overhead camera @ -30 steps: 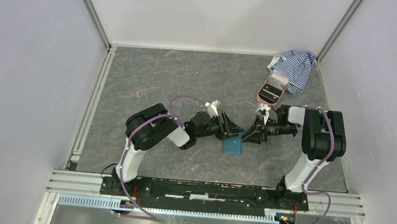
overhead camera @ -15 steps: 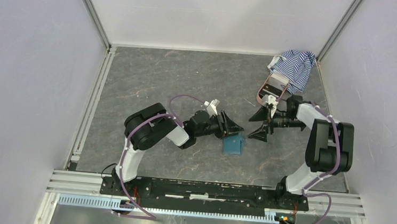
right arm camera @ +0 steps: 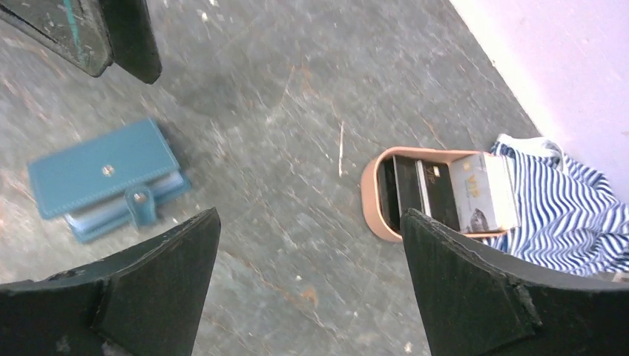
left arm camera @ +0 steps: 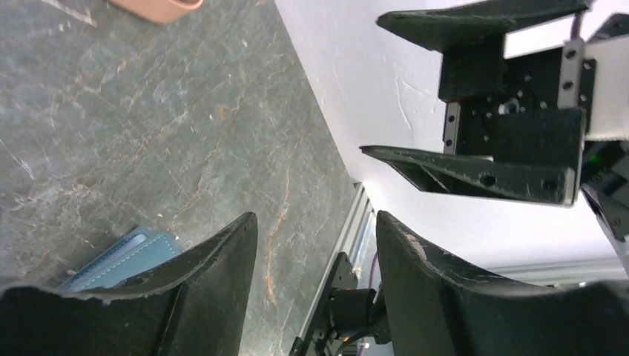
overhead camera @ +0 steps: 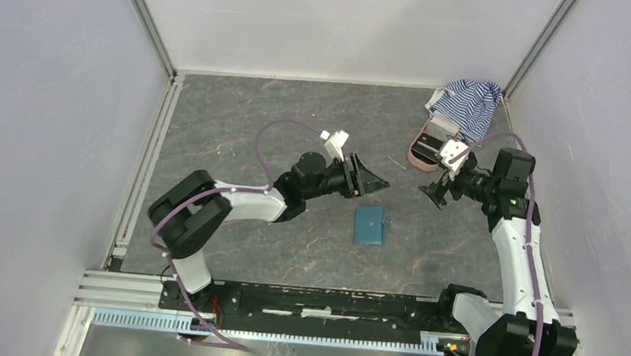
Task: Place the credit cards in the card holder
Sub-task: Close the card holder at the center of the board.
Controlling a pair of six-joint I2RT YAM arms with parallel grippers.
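Both arms had drawn back from the card holder [overhead camera: 371, 226], lying folded on the table [overhead camera: 256, 131] between them, left gripper [overhead camera: 377, 185] and right gripper [overhead camera: 431, 195] spread wide and empty, credit cards [right arm camera: 426, 194] standing in the pink case [right arm camera: 369, 194] against the striped cloth [right arm camera: 564, 215]

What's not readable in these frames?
- Card holder: folded shut, contents hidden.
- Left wrist view: left fingers cover the bottom of it; top edge crops the pink case.
- Right wrist view: motion blur; count of credit cards in the case unclear, its far end meets the striped cloth.
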